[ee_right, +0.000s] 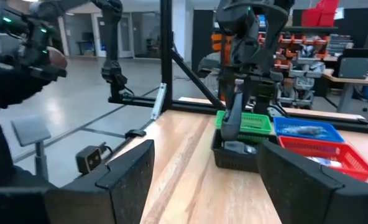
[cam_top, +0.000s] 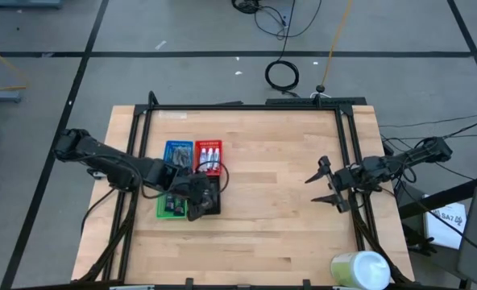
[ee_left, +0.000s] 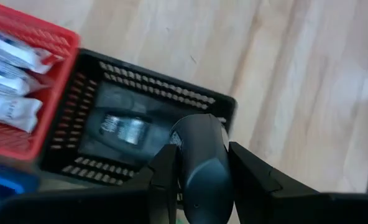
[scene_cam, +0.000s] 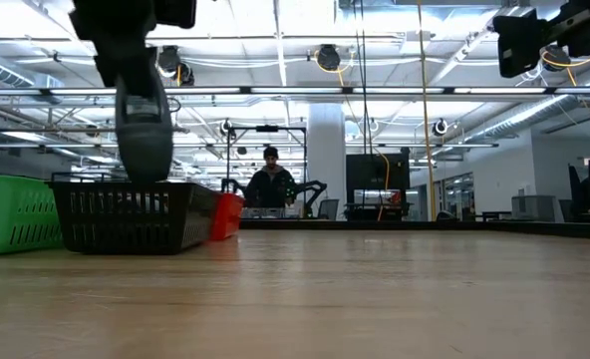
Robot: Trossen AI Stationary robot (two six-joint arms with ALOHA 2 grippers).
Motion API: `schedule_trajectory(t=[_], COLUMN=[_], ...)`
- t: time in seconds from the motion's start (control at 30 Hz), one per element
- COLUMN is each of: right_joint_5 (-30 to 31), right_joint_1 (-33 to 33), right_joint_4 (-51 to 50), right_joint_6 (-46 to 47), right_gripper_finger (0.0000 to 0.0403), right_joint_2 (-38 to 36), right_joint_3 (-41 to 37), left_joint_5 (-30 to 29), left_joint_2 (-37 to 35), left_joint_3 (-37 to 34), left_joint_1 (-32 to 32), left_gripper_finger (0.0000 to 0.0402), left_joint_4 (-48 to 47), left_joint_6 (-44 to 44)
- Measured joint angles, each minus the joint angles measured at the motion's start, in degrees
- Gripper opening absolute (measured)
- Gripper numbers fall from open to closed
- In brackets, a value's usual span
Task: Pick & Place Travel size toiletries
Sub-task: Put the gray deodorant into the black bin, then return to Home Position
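My left gripper [ee_left: 199,163] is over the black tray [ee_left: 148,92] and shut on a dark grey-black oblong pack [ee_left: 196,140]; the high view shows it at the tray [cam_top: 197,200]. Another dark pack with pale marks [ee_left: 125,127] lies flat on the black tray's floor. White tubes [ee_left: 10,59] lie in the red tray [ee_left: 44,31] beside it. My right gripper [cam_top: 323,187] waits open near the table's right edge, touching nothing. My left gripper pinches the dark oblong pack between its two fingers [ee_left: 162,171], one on each long side. The fingers come from above, pointing down, along the pack. The pack stands upright below them [scene_cam: 144,130], and its lower end dips behind the black tray's wall [scene_cam: 126,214].
Blue [cam_top: 178,153], red [cam_top: 209,155], green [cam_top: 167,208] and black [cam_top: 214,201] trays sit clustered on the table's left half. A big pale green-white cylinder [cam_top: 361,270] stands at the near right corner. A black frame borders the table. A person [scene_cam: 271,184] stands far behind.
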Motion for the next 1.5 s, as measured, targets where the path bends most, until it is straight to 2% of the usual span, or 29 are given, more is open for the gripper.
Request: schedule_trajectory(t=[0.33, 0.57, 0.7, 1.1, 1.27, 1.5], right_joint_5=[0.82, 0.81, 0.79, 0.81, 0.81, 0.9], right_joint_1=[0.0, 0.0, 0.0, 0.0, 0.0, 0.0], right_joint_4=[-0.43, -0.48, -0.62, -0.87, -0.87, -0.87], right_joint_6=[-0.26, -0.74, -0.63, -0.58, -0.57, -0.57], right_gripper_finger=[0.0269, 0.0269, 0.0269, 0.027, 0.027, 0.027], right_joint_2=[0.02, 0.02, 0.02, 0.03, 0.02, 0.04], right_joint_3=[-0.02, 0.0, 0.0, 0.0, 0.0, 0.0], left_joint_5=[1.86, 9.28, 9.27, 9.19, 9.97, 13.95], left_joint_2=[0.0, -0.02, -0.01, 0.0, 0.0, 0.0], left_joint_3=[-0.4, -7.35, -9.73, -11.71, -11.67, -9.28], left_joint_1=[3.34, 5.84, 6.96, 9.48, 10.98, 14.35], left_gripper_finger=[0.0095, 0.0095, 0.0095, 0.0212, 0.0231, 0.0236], left_joint_4=[2.14, 12.14, 12.03, 13.62, 13.8, 13.28], left_joint_6=[5.16, 6.91, 5.3, 2.95, 2.74, 5.53])
